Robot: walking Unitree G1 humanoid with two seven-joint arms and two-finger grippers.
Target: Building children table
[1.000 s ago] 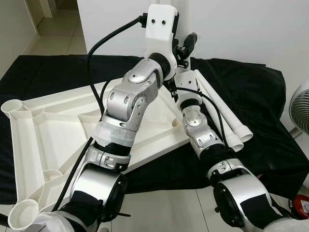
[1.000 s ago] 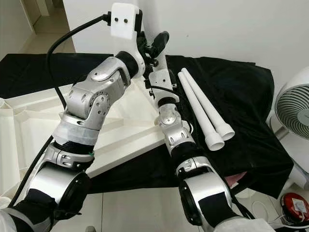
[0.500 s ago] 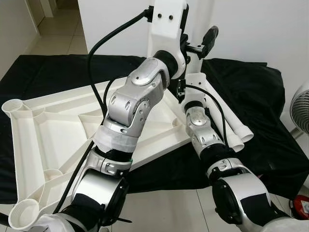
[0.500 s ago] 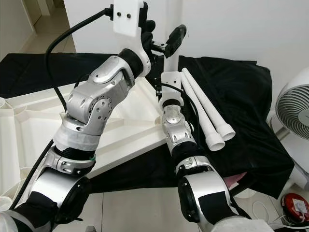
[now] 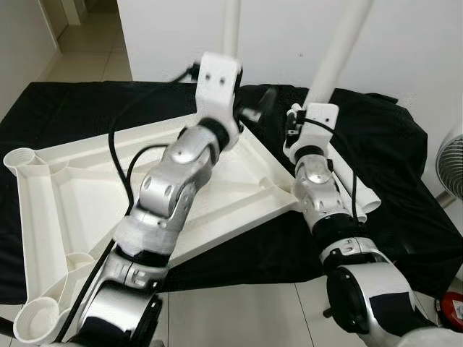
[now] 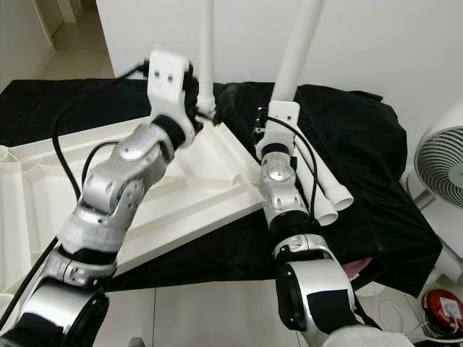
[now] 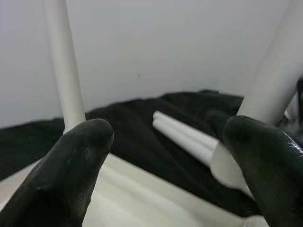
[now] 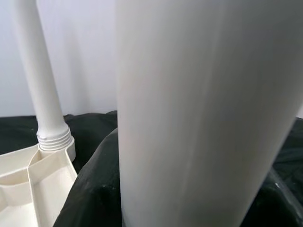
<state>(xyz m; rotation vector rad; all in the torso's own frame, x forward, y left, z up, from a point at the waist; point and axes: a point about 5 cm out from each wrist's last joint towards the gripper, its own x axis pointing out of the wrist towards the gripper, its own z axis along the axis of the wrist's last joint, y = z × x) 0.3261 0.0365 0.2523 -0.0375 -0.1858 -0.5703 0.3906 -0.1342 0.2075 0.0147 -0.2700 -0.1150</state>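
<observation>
An upturned white plastic children's tabletop (image 5: 72, 195), ribbed underneath and with round sockets at its corners, lies flat on a black cloth (image 5: 376, 159). At its far corner a long white plastic leg (image 6: 207, 43) stands upright, its threaded foot seated in the socket and its top cut off by the picture's edge.

The right gripper (image 5: 318, 108) holds a second white plastic leg tube (image 6: 296, 47), whose long axis runs steeply up and leans a little to the robot's right; its upper end also leaves the frame. The fingers are hidden behind the white wrist block, so the grip itself is hard to make out, but in the right wrist view the tube (image 8: 199, 113) sits pressed right against the camera, with the standing leg (image 8: 40, 80) beyond it.

The left gripper (image 7: 163, 156) hovers over the tabletop's far corner, its two black fingers (image 7: 71, 170) spread wide with nothing between them; the upright leg (image 7: 64, 66) is just beyond one finger and the held tube beyond the other.

Two more white leg tubes (image 6: 329, 199) lie side by side on the cloth past the right arm, partly hidden by it, flared ends toward the robot. A white fan (image 6: 441, 166) stands further to the right, cut off by the frame.
</observation>
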